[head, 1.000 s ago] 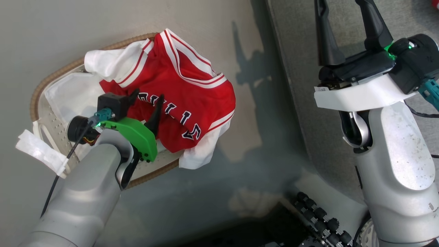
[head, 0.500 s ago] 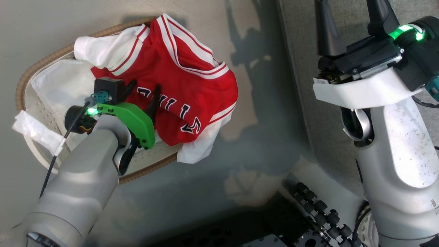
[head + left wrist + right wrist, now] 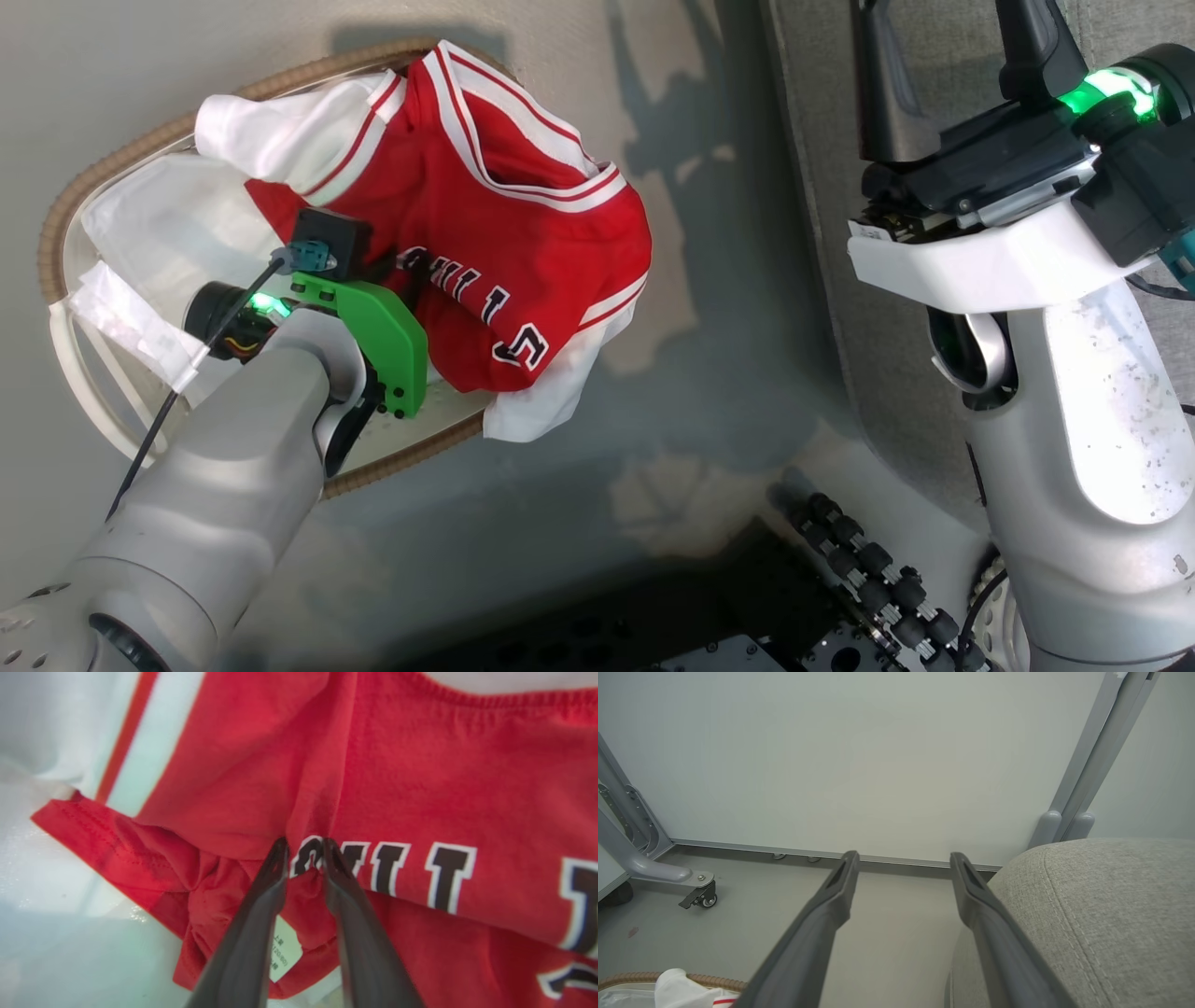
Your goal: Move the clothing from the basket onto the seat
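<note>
You've pushed the left gripper [image 3: 303, 848] further onto the jersey [image 3: 523, 233] and closed it, pinching a fold at the lettering [image 3: 395, 868].

Dark white-edged block lettering [image 3: 495, 303] across the chest of the red jersey [image 3: 523, 215], ending in "LLS" in the head view, its first letter creased between the tips of the left jaws, small white care tag [image 3: 285, 947] between those jaws nearer their base, print too small to read
</note>
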